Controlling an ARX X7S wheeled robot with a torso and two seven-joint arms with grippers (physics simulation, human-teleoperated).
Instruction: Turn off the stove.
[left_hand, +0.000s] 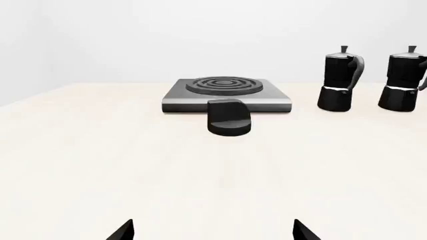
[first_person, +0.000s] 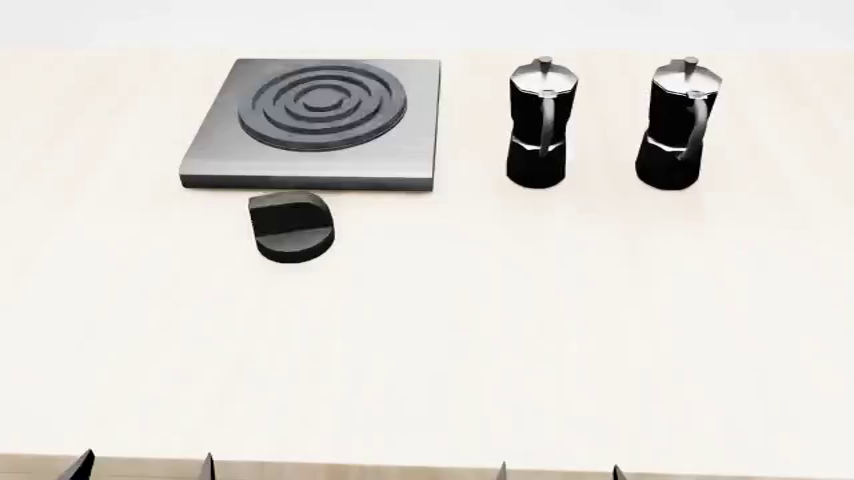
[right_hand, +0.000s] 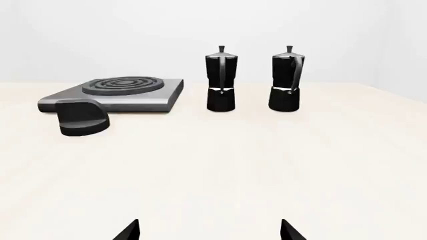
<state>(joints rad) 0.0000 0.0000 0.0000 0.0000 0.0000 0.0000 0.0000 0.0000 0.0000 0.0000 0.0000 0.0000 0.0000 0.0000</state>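
Observation:
The stove (first_person: 320, 125) is a flat grey metal slab with a ringed burner at the table's far left, also seen as the stove (left_hand: 227, 95) and the stove (right_hand: 117, 95). Its black round knob (first_person: 294, 227) sits just in front of the slab, seen too as the knob (left_hand: 229, 117) and the knob (right_hand: 82, 118). My left gripper (first_person: 144, 466) and right gripper (first_person: 558, 470) hang open at the table's near edge, far from the knob. Only fingertips show, as with the left gripper (left_hand: 212, 232) and the right gripper (right_hand: 209, 231).
Two black moka pots with silver lids stand right of the stove, one moka pot (first_person: 542, 125) nearer it, the other moka pot (first_person: 681, 125) further right. The pale table (first_person: 534, 330) stretches between my grippers and these things.

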